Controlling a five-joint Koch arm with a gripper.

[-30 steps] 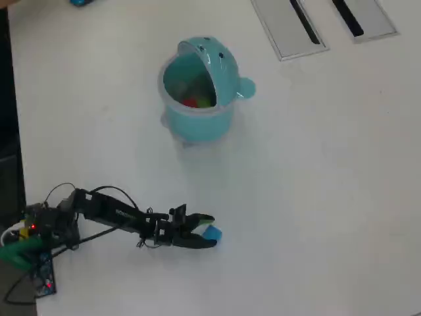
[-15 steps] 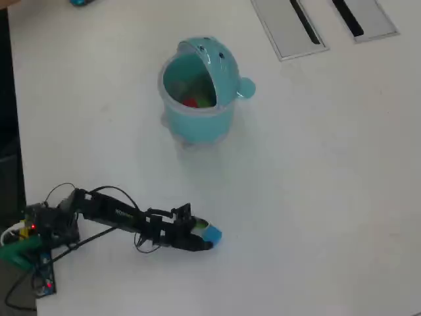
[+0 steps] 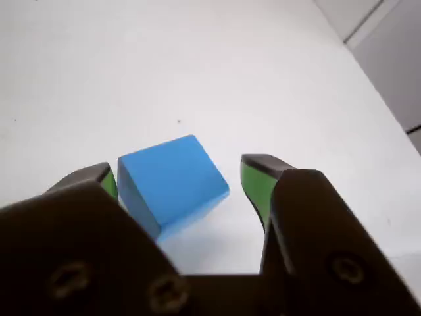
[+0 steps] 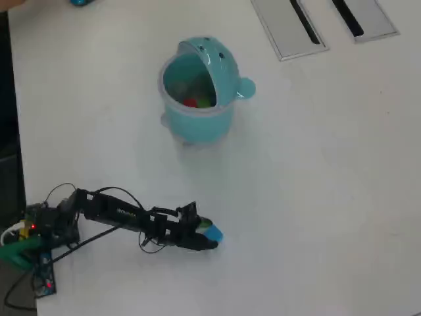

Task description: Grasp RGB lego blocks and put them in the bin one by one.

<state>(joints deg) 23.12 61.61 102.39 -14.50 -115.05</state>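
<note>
White tabletop (image 4: 316,197), claw straddling the last loose cube.

Low in the wrist view, the claw (image 3: 177,181) stands apart around the blue cube (image 3: 172,181), its opening hardly changed since a second ago; a grasp looks imminent. Farther up in the overhead view, the bin (image 4: 197,92) holds red and green pieces, blurred.

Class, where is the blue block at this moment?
The blue block sits on the white table between the open jaws of the gripper, in the lower middle of the overhead view, well below the teal bin.
</note>
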